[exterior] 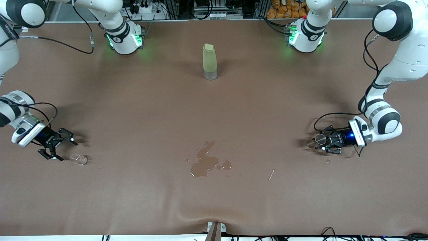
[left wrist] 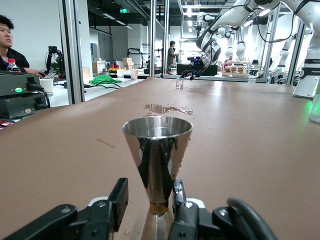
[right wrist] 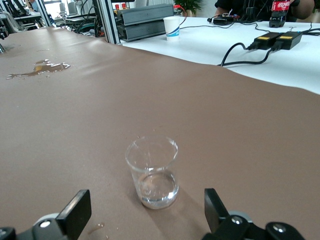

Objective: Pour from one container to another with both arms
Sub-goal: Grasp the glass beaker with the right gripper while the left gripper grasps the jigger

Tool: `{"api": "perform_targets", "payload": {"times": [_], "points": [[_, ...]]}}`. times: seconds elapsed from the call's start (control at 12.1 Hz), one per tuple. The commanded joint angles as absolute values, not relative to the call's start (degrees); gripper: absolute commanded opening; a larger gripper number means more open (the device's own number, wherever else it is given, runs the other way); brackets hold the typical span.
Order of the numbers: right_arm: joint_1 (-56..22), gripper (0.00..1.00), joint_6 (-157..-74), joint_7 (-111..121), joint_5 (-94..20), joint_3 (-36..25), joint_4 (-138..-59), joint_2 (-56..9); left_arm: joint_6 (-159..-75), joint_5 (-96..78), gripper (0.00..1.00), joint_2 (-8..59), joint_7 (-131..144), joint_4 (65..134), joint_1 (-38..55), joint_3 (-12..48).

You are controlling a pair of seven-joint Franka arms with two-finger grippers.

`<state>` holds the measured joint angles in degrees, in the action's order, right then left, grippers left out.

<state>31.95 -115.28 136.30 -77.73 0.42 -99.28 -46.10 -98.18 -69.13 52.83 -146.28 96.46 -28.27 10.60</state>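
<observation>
Left end effector [left wrist: 147, 207] straddles the metal cup [left wrist: 157, 160]; right end effector [right wrist: 145, 212], released, flanks the glass [right wrist: 152, 171]. Pouring not begun.

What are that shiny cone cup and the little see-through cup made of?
The cone cup looks like polished metal, probably steel: its surface mirrors the room. The small cup looks like clear glass, maybe hard plastic: the brown table shows through its walls and thick base.

- Brown table [exterior: 133, 100], seen from the front.
- Bottle [exterior: 210, 62] at 12 o'clock.
- Puddle [exterior: 205, 164] at 6.
- Glass [exterior: 78, 159] at 8.
- Metal cup [exterior: 320, 139] at 4.
</observation>
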Motion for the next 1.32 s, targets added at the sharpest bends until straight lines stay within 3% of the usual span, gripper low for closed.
{"api": "perform_targets", "payload": {"times": [0.0,0.25,0.58,0.66,1.16,1.24], "points": [[32.08,1.0,-114.52,140.61,-82.16,1.58,-95.37,-50.09,-97.38,-70.66,0.43,54.05,-147.48,95.45,-28.04,10.37],[31.38,1.0,-111.81,142.21,-83.93,1.58,-90.89,-53.69,-97.47,-70.66,0.39,54.49,-147.48,95.45,-28.04,10.37],[30.59,1.0,-111.01,142.29,-86.83,1.58,-89.21,-56.51,-97.47,-70.66,0.12,54.84,-148.97,95.45,-28.04,10.37],[30.41,1.0,-111.09,142.29,-87.53,1.58,-89.12,-56.86,-97.47,-70.66,0.01,54.76,-148.97,95.45,-28.04,10.37],[28.04,1.0,-111.09,143.09,-92.63,1.58,-89.03,-58.09,-97.91,-70.75,0.0,50.72,-139.24,90.99,-19.89,11.78],[27.86,0.5,-111.09,143.17,-92.9,1.58,-88.86,-58.27,-98.61,-71.54,0.0,50.36,-137.13,89.05,-17.08,11.69]]}}
